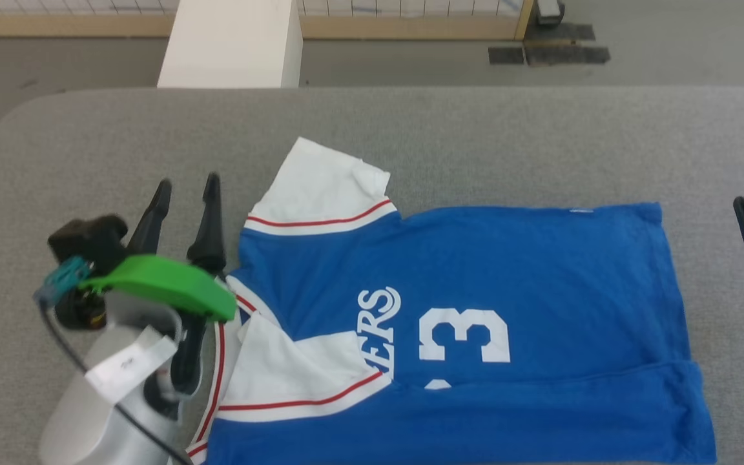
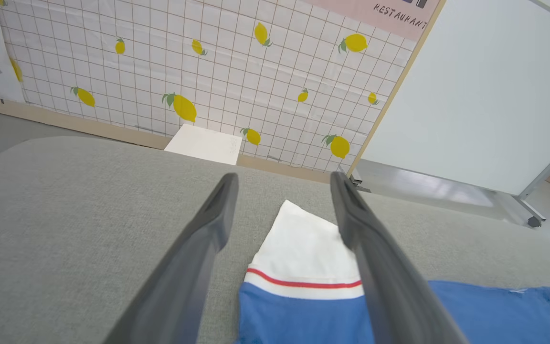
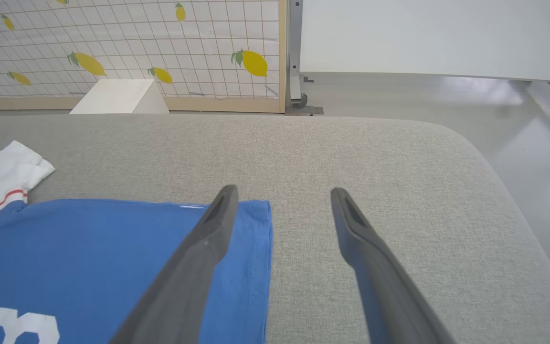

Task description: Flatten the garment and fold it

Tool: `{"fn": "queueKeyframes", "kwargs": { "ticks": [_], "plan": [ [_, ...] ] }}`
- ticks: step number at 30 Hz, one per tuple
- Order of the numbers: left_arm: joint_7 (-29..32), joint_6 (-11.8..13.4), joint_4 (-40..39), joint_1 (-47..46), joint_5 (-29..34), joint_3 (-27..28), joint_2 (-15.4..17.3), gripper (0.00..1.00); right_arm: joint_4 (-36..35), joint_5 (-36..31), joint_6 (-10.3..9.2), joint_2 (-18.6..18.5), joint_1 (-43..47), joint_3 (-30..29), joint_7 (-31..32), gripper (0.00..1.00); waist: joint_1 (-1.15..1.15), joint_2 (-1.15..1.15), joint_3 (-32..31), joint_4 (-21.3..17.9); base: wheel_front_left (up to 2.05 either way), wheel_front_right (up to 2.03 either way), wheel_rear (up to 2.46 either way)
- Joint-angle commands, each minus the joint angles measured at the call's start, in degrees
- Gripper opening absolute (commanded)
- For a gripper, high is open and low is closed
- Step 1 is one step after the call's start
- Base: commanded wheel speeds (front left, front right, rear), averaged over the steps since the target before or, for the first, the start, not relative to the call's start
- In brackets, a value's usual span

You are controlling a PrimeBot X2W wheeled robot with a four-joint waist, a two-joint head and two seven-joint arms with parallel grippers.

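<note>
Near edge of garment [image 1: 475, 323] folded over itself, near sleeve tucked onto chest. Laid sideways on grey table [image 1: 475, 129], collar left, hem right. Just beside collar: left gripper [image 1: 188, 182], fingers spread wide, nothing held. At hem edge: right gripper [image 3: 284, 192], spread wide too, empty, bare table to its right. Beyond far sleeve, open table up to rounded far edge, then white box [image 1: 233, 42].
</note>
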Motion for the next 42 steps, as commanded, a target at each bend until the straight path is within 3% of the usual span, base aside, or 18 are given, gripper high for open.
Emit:
{"fn": "queueKeyframes", "kwargs": {
  "ticks": [1, 9, 13, 23, 31, 32, 33, 34, 38, 42],
  "plan": [
    [-1.37, -1.82, 4.71, -6.31, 1.37, -1.1, -1.6, 1.0, 0.16, 0.02, -0.09, 0.28, -2.63, 0.47, -0.75, 1.0, 0.0, 0.0, 5.79, -0.31, 0.0, 0.0, 0.0],
    [1.84, -4.44, 17.95, -22.26, 2.39, -3.68, -4.41, 1.0, -1.44, 0.41, -0.09, 0.08, -7.99, 3.35, -0.65, 1.0, 0.0, 0.0, 12.85, -1.84, 0.0, 0.0, 0.0],
    [7.18, -4.93, 25.34, -30.59, 3.39, -5.31, -4.38, 1.0, -3.06, 0.56, -0.09, 0.19, -10.33, 5.81, -0.61, 1.0, 0.0, 0.0, 15.75, -3.2, 0.0, 0.0, 0.0],
    [38.25, -2.42, 40.83, -48.1, 4.97, -11.13, -2.83, 1.0, -5.85, 1.07, -0.09, -0.06, -12.05, 8.68, -0.35, 1.0, 0.0, 0.0, 20.26, -5.99, 0.0, 0.0, 0.0],
    [56.7, -1.85, 43.97, -50.69, 5.78, -15.8, -2.89, 1.0, -6.72, 0.8, -0.09, -0.3, -11.5, 7.85, -0.5, 1.0, 0.0, 0.0, 21.89, -6.55, 0.0, 0.0, 0.0],
    [58.15, -2.03, 43.89, -50.32, 5.23, -15.8, -3.06, 0.94, -6.82, 0.79, -0.09, -0.36, -11.48, 7.75, -0.47, 1.0, 0.0, 0.0, 21.98, -6.54, 0.0, 0.0, 0.0],
    [59.16, -2.22, 43.47, -49.88, 4.39, -15.48, -3.25, 0.28, -6.96, 0.82, -0.09, -0.44, -11.45, 7.57, -0.43, 1.0, 0.0, 0.0, 22.07, -6.48, 0.0, 0.0, 0.0],
    [59.48, -2.33, 42.98, -49.56, 4.08, -15.41, -3.26, 0.0, -7.05, 0.82, -0.09, -0.5, -11.4, 7.39, -0.37, 1.0, 0.0, 0.0, 22.1, -6.4, 0.0, 0.0, 0.0],
    [57.79, -2.36, 40.1, -48.18, 2.53, -14.12, -3.33, 0.0, -7.18, 0.33, -0.09, -1.12, -10.99, 6.45, 0.86, 1.0, 0.0, 0.0, 21.97, -5.73, 0.0, 0.0, 0.0],
    [53.84, -2.42, 36.52, -47.82, 0.58, -11.68, -3.64, 0.0, -6.95, -0.67, -0.09, -2.84, -11.12, 6.79, 6.17, 1.0, 0.0, 0.0, 21.86, -4.99, 0.0, 0.0, 0.0]
  ]
}}
